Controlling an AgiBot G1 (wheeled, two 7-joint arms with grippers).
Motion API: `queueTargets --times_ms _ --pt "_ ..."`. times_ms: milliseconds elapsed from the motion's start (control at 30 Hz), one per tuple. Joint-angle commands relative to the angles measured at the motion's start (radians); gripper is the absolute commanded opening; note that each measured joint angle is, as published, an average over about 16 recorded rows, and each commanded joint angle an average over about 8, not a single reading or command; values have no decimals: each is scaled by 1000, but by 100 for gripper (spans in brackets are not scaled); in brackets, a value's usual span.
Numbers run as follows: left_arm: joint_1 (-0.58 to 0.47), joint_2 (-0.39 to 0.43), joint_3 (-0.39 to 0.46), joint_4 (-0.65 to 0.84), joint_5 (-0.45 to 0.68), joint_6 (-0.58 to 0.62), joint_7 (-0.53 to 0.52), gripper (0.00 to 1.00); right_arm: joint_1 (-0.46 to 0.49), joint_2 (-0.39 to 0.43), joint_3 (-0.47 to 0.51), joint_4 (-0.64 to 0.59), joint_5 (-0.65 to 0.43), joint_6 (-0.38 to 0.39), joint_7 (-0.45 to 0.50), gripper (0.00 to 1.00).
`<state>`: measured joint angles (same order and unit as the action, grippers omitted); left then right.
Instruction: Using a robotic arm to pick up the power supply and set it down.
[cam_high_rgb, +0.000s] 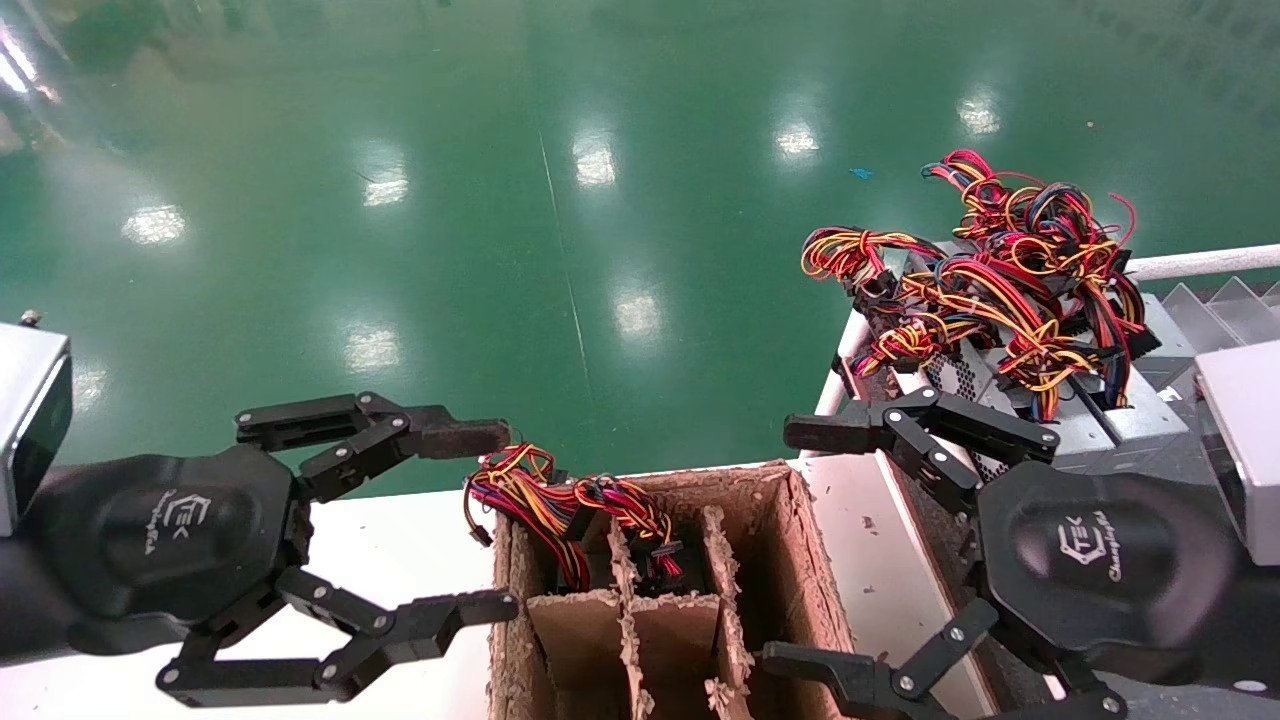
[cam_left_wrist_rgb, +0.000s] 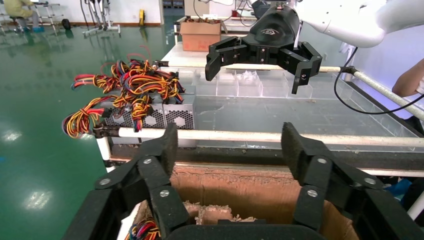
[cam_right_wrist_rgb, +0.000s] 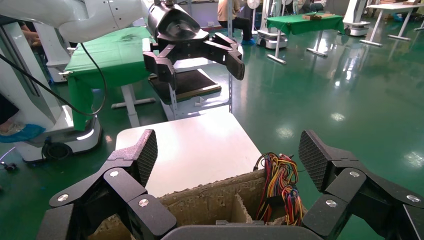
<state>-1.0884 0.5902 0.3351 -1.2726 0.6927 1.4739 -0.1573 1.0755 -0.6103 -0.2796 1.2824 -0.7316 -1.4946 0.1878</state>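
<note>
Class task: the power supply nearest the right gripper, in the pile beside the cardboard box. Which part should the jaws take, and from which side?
Probably the bare metal case of the power supply, across its flat sides, coming from above with the right gripper, whose jaws are open. Wires lie tangled over the far end, so the near end looks freest.

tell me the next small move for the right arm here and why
Probably swing the right gripper out toward the power supply on the rack beside it. Both grippers are open and hold nothing; the left gripper hangs over the white table by the cardboard divider box. The supply lies just beyond the right gripper's upper finger, under its tangled wires, so the right arm looks closest to it.
</note>
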Motion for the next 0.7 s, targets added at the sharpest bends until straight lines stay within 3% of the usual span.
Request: queueTargets --times_ms 33,700 --pt "0 0 0 0 0 0 0 0 0 0 0 0 0 0 0 100" --pt "0 0 0 0 0 0 0 0 0 0 -1 1 -4 2 -1 100"
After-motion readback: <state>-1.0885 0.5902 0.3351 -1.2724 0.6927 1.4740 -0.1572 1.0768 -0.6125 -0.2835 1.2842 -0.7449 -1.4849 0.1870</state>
